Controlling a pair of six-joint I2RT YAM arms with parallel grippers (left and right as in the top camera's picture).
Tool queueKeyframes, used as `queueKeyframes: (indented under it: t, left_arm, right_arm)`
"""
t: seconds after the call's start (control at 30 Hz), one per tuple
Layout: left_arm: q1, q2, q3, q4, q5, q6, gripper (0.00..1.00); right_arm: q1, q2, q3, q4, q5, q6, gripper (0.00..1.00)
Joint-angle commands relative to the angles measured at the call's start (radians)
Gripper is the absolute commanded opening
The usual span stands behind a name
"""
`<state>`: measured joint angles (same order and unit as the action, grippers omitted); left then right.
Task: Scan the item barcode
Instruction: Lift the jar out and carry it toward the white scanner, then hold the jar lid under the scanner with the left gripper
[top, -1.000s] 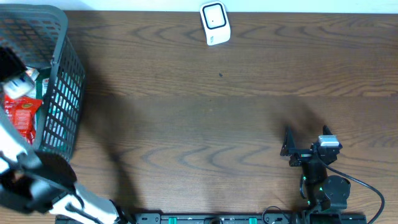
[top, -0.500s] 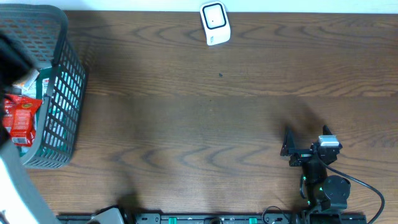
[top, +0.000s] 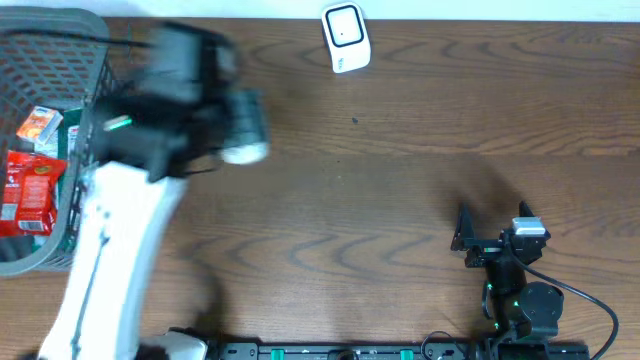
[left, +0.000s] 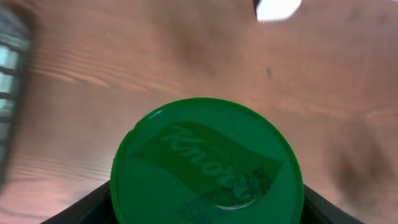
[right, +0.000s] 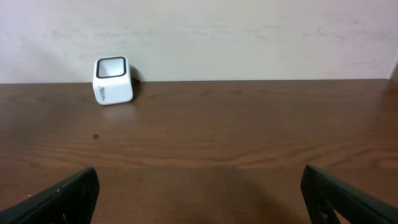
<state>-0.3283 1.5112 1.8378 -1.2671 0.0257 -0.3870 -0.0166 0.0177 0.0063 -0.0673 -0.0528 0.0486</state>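
Green-lidded and printed with a brand name, the jar (left: 207, 163) sits clamped between the fingers of the left gripper (top: 228, 122). It is held over the brown wooden surface (top: 400, 180), just right of the grey basket (top: 105, 70). From overhead the arm and jar are blurred. Red packets (top: 30, 190) lie inside the basket. The white scanner (top: 346, 38) stands at the far edge of the surface, apart from the jar, with its dark-framed window on top. The right gripper (right: 199, 199) sits low near the front right, jaws spread wide and grasping nothing.
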Motion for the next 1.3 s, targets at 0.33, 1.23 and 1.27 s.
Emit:
queueKeyframes:
  t: [0.33,1.23,1.27]
  left_arm:
    - [-0.335,0.365,-0.193,0.194,-0.045,-0.162,0.61]
    - [-0.400,0.593,-0.237,0.367,-0.038,-0.176,0.56]
    - [-0.402,0.593,-0.249,0.381,-0.039,-0.176,0.56]
  right_arm:
    - [-0.013,-0.002,-0.001,-0.004,0.000,-0.001,0.99]
    - [-0.013,-0.002,-0.001,-0.004,-0.001,-0.001,0.99]
    - [-0.013,-0.002,-0.001,-0.004,0.000,-0.001,0.99]
